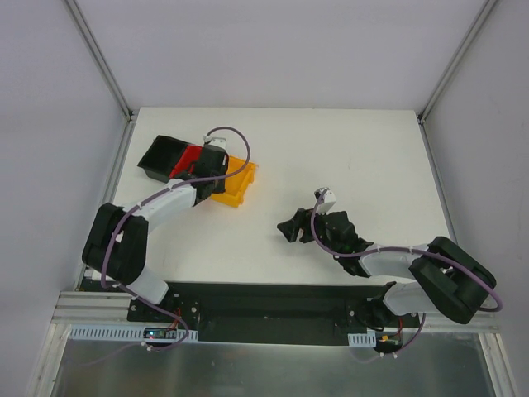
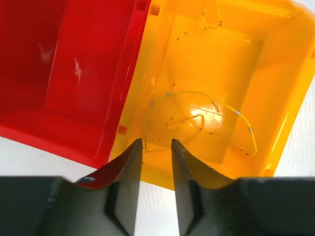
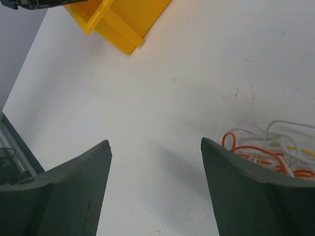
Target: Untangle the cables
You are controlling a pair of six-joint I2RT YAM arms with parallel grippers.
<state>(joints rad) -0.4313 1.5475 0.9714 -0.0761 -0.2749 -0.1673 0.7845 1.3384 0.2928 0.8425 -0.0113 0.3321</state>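
The cables are a small tangle of orange and whitish thin wires on the white table, seen in the right wrist view just behind my right finger. My right gripper is wide open and empty beside the tangle; it also shows in the top view, where the tangle is hidden. My left gripper hovers over the near rim of the yellow bin, its jaws a little apart and holding nothing. Several thin yellow and orange wires lie on the bin's floor.
The red bin is empty and touches the yellow bin's left side. In the top view a black bin, the red bin and the yellow bin stand in a row at the far left of the white table.
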